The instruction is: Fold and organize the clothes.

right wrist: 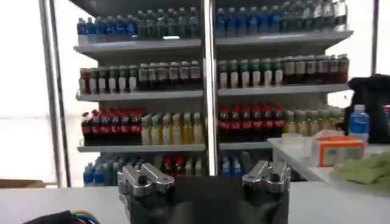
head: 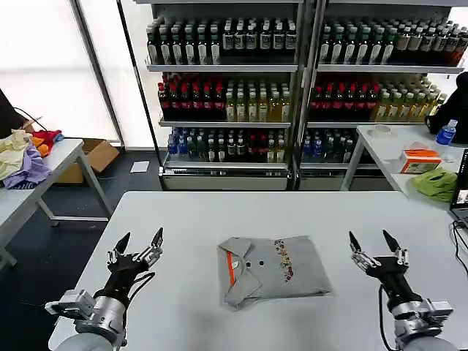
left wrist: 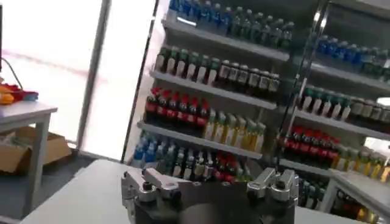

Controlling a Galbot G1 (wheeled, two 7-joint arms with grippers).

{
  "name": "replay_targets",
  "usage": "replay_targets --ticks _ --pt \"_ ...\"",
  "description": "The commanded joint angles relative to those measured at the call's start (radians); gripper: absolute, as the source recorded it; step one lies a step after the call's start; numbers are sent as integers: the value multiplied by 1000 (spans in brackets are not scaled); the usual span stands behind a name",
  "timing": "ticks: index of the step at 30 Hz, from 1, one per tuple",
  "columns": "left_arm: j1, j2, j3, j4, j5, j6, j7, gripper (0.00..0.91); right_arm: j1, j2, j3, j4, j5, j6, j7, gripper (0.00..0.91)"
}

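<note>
A light grey short-sleeved shirt with an orange-lined collar (head: 272,270) lies folded at the centre of the white worktop (head: 190,219); left gripper (head: 139,245) and right gripper (head: 374,243) hover either side, fingers apart, folding apparently done.

The left gripper (left wrist: 210,185) points across a pale table (left wrist: 79,195) toward drinks shelves (left wrist: 213,91), its two fingers (left wrist: 149,185) spread wide with nothing between them. Rows of bottles (left wrist: 189,112) fill the shelves, red-capped ones in the middle tier and blue ones lower down. Beside a bright window (left wrist: 49,61) stands a second table (left wrist: 24,112) bearing red and yellow cloth (left wrist: 12,94), with a cardboard box (left wrist: 18,155) on the floor beneath it.
</note>
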Motion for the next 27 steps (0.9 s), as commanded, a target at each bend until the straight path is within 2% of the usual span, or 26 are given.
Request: replay_targets --ticks 1,9,14,17,27 --pt "43 -24 -35 12 176 -75 137 907 -114 85 225 2 44 97 -88 907" --pt "56 -33 -68 2 189 -148 227 907 -143 102 237 -2 29 119 -103 907" --pt "49 -44 -78 6 245 -162 260 907 -133 122 235 -14 42 124 -103 907" --pt "57 -47 -69 12 296 -218 266 907 -134 137 238 -17 40 121 -111 907" --pt "64 -47 -66 5 295 -217 286 907 -150 156 254 -28 29 124 -118 907"
